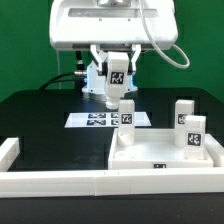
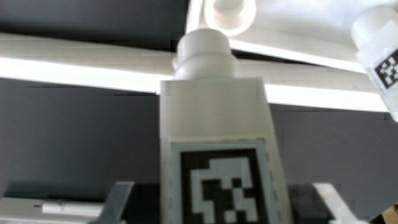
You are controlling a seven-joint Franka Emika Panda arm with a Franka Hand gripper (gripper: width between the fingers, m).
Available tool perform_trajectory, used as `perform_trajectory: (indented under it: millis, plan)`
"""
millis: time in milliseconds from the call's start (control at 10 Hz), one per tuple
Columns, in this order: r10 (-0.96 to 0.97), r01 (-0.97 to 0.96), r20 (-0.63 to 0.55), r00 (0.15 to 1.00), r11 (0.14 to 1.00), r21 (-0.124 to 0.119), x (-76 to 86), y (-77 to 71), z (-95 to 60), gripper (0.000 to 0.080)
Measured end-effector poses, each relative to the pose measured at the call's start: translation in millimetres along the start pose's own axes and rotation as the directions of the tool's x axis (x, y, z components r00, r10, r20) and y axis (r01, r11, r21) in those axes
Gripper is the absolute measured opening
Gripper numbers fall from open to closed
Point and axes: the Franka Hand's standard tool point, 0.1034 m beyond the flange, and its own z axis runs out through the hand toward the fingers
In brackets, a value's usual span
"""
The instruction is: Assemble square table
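My gripper [image 1: 120, 97] hangs below the arm and is shut on a white tagged leg [image 1: 126, 116], held upright over the near left corner of the square table's white panel [image 1: 150, 147]. In the wrist view the leg [image 2: 214, 130] runs between my fingers [image 2: 128, 197], and its rounded screw tip [image 2: 208, 42] points toward a round hole [image 2: 228, 12] in the panel. Two more white tagged legs [image 1: 185, 113] [image 1: 194, 136] stand upright on the panel's right side.
The marker board [image 1: 92, 120] lies flat on the black table behind the panel and the held leg. A long white L-shaped rail [image 1: 55, 182] runs along the front and left edge. The robot's white base [image 1: 105, 25] fills the back.
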Motion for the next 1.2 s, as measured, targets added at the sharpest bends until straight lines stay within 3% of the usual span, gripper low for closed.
perform_trajectory:
  millis: [300, 500, 1200]
  plan:
    - [0.007, -0.007, 0.008, 1.0, 1.0, -0.003, -5.9, 4.9, 21.7, 0.029]
    - [0.006, -0.006, 0.003, 1.0, 1.0, -0.001, -9.0, -2.5, 32.5, 0.029]
    - [0.032, -0.032, 0.007, 0.999, 0.999, 0.0, -11.5, -1.7, 35.2, 0.029]
